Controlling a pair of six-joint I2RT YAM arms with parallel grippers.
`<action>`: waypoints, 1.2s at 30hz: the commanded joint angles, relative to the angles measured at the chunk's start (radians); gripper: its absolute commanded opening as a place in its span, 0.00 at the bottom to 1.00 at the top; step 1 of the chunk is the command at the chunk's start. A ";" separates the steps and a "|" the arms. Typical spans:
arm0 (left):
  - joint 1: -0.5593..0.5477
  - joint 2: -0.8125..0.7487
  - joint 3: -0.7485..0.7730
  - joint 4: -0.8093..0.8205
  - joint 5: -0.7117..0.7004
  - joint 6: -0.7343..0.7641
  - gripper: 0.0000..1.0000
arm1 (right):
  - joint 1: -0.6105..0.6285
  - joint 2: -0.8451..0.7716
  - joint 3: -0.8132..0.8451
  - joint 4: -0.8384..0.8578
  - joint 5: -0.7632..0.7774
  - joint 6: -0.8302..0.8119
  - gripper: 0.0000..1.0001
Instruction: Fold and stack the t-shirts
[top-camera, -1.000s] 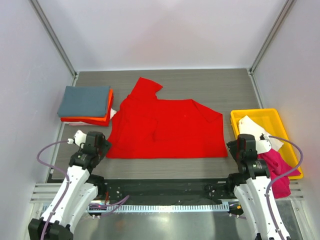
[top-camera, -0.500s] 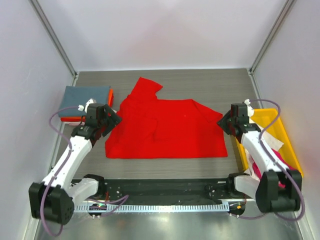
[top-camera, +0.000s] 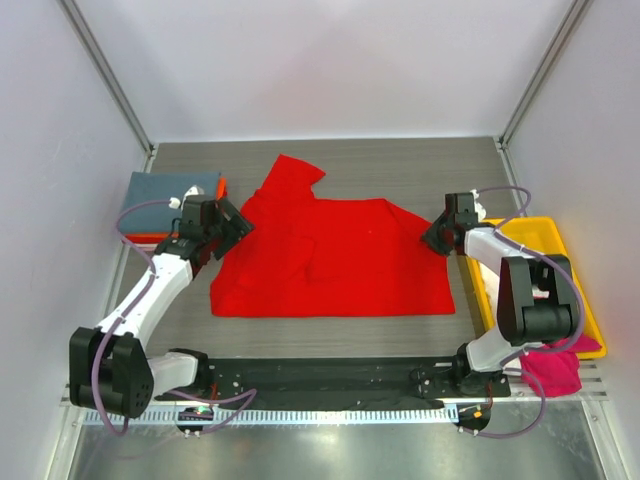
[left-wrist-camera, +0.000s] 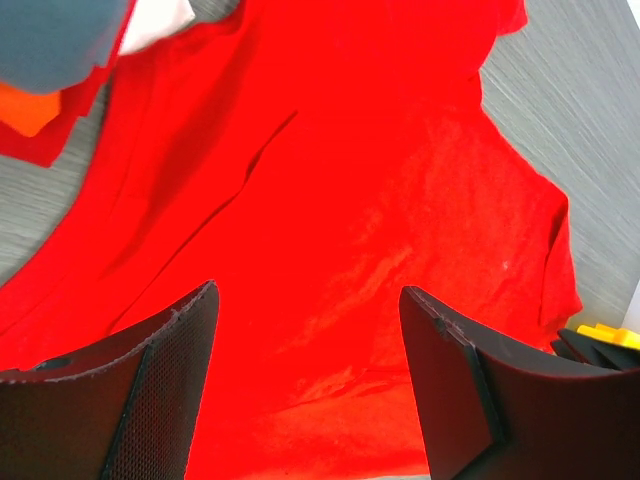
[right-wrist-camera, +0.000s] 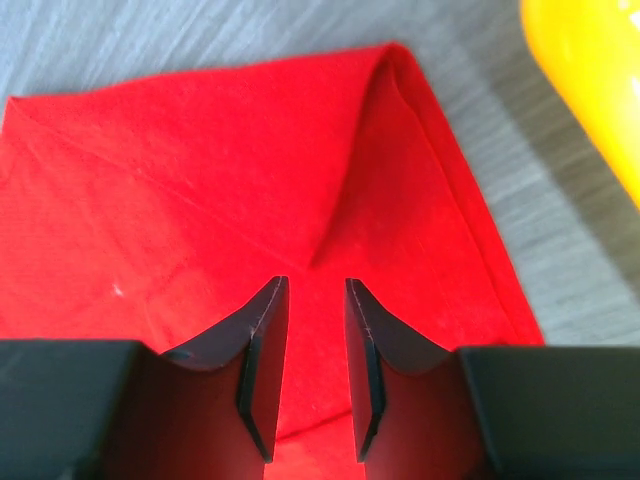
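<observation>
The bright red t-shirt (top-camera: 330, 255) lies spread flat in the middle of the table. My left gripper (top-camera: 230, 227) hovers over its left edge, jaws wide open and empty, with red cloth (left-wrist-camera: 330, 200) filling the left wrist view. My right gripper (top-camera: 436, 238) is at the shirt's right sleeve corner, jaws a narrow gap apart over the red cloth (right-wrist-camera: 250, 170). A folded slate grey-blue shirt (top-camera: 165, 192) lies on a folded orange one (top-camera: 220, 190) at the back left. A magenta pink shirt (top-camera: 552, 367) hangs over the yellow tray's near end.
The yellow plastic tray (top-camera: 540, 228) stands at the right, close to my right gripper; its rim shows in the right wrist view (right-wrist-camera: 590, 90). The folded stack (left-wrist-camera: 50, 40) sits just left of my left gripper. Grey walls enclose the table.
Both arms have reached out from near their bases: the left gripper to the red shirt's left edge, the right gripper to its right sleeve corner. The shirt has not moved.
</observation>
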 joint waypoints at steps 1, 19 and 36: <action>0.004 0.018 0.047 0.066 0.043 0.001 0.74 | -0.001 0.030 0.055 0.060 0.005 -0.006 0.35; 0.004 0.006 0.029 0.058 0.023 0.009 0.73 | -0.001 0.117 0.079 0.101 -0.012 0.017 0.36; 0.005 0.033 0.039 0.064 -0.021 0.014 0.73 | -0.001 0.145 0.136 0.112 -0.010 0.025 0.01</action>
